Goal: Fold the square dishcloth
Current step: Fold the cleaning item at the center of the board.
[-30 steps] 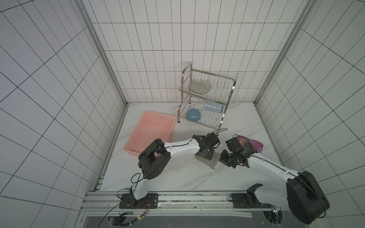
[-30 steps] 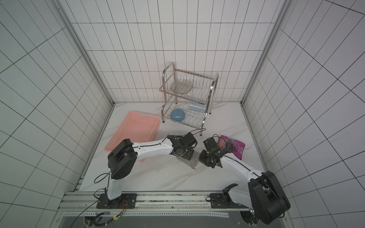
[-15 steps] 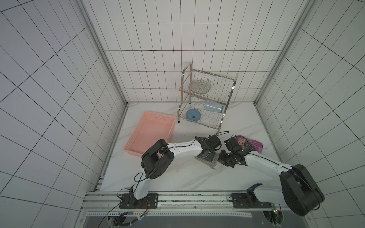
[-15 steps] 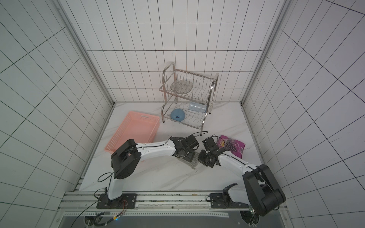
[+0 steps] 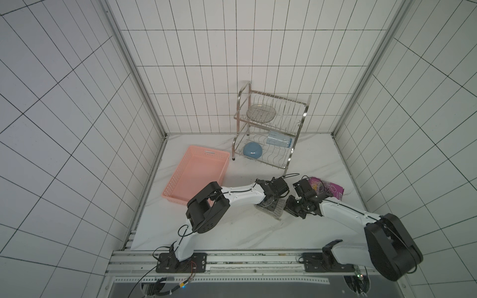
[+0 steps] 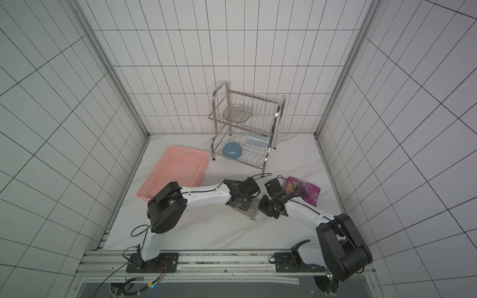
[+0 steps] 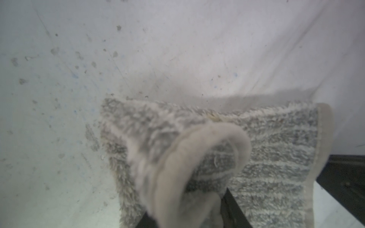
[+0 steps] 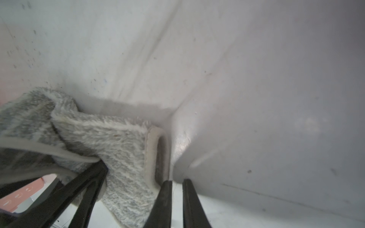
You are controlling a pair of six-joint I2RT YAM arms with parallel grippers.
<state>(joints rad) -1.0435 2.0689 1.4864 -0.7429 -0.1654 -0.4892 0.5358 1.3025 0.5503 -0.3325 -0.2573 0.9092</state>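
Observation:
The square dishcloth [image 5: 275, 209] [image 6: 251, 208], grey with pale stripes, lies folded on the white table in both top views. My left gripper [image 5: 268, 205] [image 6: 241, 203] is down on it. In the left wrist view a curled, hemmed corner of the dishcloth [image 7: 197, 150] fills the space between the dark fingers [image 7: 235, 209] of the left gripper [image 7: 189, 199], which is closing on it. My right gripper [image 5: 289, 206] [image 8: 176, 182] is at the cloth's right edge, shut, with only a thin slit of table between its fingers. One fingertip touches the hem [image 8: 156, 173].
A pink basket [image 5: 198, 175] stands at the left. A steel dish rack [image 5: 268, 139] holding a blue bowl [image 5: 252, 150] is at the back. A purple snack packet [image 5: 326, 189] lies just behind my right wrist.
My left gripper's jaws have closed in on the cloth's raised corner. Both wrists have shifted slightly; the cloth stays in place.

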